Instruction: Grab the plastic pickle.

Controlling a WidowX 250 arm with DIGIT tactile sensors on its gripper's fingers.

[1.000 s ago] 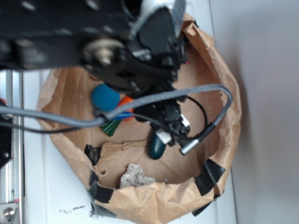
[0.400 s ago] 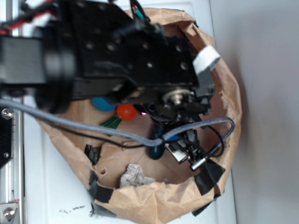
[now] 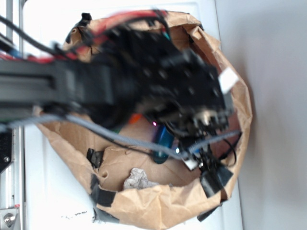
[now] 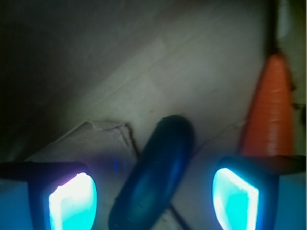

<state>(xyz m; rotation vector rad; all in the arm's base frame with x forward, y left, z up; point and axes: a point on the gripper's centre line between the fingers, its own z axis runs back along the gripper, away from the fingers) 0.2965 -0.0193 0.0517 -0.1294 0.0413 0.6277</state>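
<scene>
While the brown paper bag (image 3: pixel 158 206) walls crowd the arm, the carrot (image 4: pixel 271 110) lies just beside the right finger — a skewed descent could catch either. Between the spread fingers (image 4: pixel 72 201) the plastic pickle (image 4: pixel 156 175) lies slanted on the bag floor — its glossy, rounded body may squirt free.

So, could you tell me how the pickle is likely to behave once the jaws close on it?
The pickle looks smooth and glossy, so it may slip. Its rounded, oblong shape suggests it could roll or squirt sideways. It lies slanted between the open jaws, so it may twist as they close.
</scene>
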